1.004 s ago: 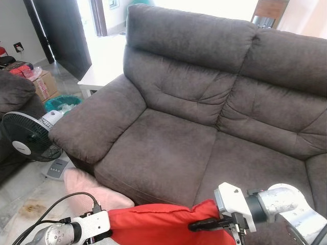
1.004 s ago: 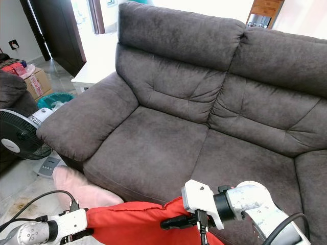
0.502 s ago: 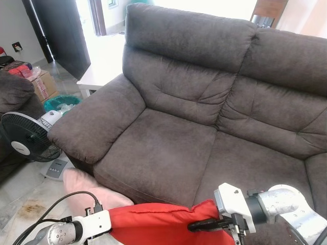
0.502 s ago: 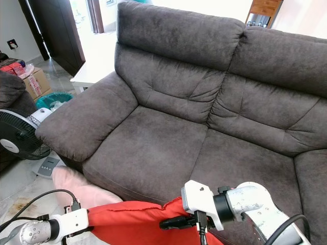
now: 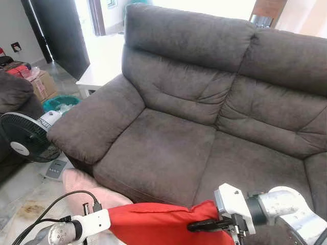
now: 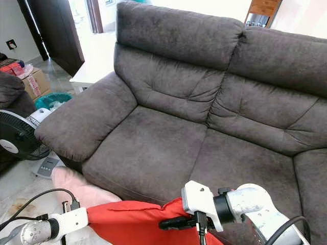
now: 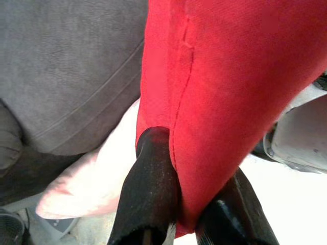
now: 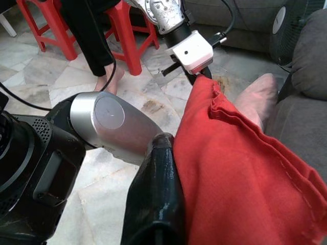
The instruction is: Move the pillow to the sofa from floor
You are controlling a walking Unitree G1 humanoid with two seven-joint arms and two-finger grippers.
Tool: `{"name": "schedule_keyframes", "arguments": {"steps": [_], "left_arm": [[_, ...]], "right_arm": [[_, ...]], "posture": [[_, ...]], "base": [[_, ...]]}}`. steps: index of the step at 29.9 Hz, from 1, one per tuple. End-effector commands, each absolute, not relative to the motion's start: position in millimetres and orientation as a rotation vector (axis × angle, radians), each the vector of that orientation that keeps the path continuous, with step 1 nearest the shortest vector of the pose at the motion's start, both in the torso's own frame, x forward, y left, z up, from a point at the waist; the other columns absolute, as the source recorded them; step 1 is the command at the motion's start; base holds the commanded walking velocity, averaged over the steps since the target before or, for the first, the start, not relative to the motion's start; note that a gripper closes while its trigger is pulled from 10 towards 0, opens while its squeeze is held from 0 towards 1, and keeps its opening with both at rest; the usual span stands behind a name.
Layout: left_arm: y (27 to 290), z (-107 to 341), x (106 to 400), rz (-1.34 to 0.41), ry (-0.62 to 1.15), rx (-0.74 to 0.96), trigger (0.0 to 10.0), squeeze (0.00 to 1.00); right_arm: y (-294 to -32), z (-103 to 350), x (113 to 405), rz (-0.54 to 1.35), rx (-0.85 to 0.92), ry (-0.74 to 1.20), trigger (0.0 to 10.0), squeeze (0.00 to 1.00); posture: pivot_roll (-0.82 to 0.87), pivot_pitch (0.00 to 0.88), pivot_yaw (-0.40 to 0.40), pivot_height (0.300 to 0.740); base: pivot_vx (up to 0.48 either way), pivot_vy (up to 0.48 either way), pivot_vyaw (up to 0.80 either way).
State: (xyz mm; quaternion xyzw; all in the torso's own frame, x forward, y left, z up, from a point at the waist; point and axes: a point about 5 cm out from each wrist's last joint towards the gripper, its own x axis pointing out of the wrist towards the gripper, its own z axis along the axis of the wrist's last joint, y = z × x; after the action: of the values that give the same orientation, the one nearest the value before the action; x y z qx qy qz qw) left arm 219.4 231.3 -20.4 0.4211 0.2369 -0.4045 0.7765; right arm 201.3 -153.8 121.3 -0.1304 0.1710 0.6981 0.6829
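Red pillow (image 5: 158, 223) is hanging before the sofa (image 5: 168, 148); left gripper (image 7: 179, 204) and right gripper (image 5: 196, 225) are each pinching an edge, fingers clamped on fabric.

A fan (image 5: 25, 138) stands on the marble floor (image 5: 23, 196) beside the sofa.

Premises: a home living room. Evidence: grey sofa (image 5: 204, 117), standing fan (image 5: 28, 138), cardboard box (image 5: 45, 84), marble floor (image 5: 25, 196), red stools (image 8: 127, 30).
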Motion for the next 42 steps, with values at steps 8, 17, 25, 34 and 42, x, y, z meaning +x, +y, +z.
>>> {"name": "schedule_keyframes", "arguments": {"steps": [8,17,25,34,42], "left_arm": [[234,-15,229,-0.793,0.496,0.9,0.0,0.0],[228,2,246,-0.633,0.362,0.797,0.0,0.0],[216,59,280,-0.328,0.052,0.528,10.0,0.0],[178,124,291,-0.165,-0.247,0.335,10.0,0.0],[148,143,282,-0.086,-0.303,0.231,10.0,0.0]], "right_arm": [[-147,139,204,1.566,-0.306,0.252,10.0,0.0],[-154,117,213,1.397,-0.281,0.266,10.0,0.0],[-169,114,231,1.057,-0.129,0.124,10.0,0.0],[-186,88,262,0.507,-0.128,0.141,10.0,0.0],[-181,106,263,0.213,0.036,-0.011,10.0,0.0]], "posture": [[0.1,0.017,-0.072,0.74],[0.1,0.006,-0.071,0.74],[0.1,0.0,-0.067,0.74],[0.11,0.0,-0.063,0.74],[0.12,0.006,-0.061,0.74]], "base": [[0.0,0.0,0.0],[0.0,0.0,0.0],[0.0,0.0,0.0],[0.0,0.0,0.0],[0.0,0.0,0.0]]}}
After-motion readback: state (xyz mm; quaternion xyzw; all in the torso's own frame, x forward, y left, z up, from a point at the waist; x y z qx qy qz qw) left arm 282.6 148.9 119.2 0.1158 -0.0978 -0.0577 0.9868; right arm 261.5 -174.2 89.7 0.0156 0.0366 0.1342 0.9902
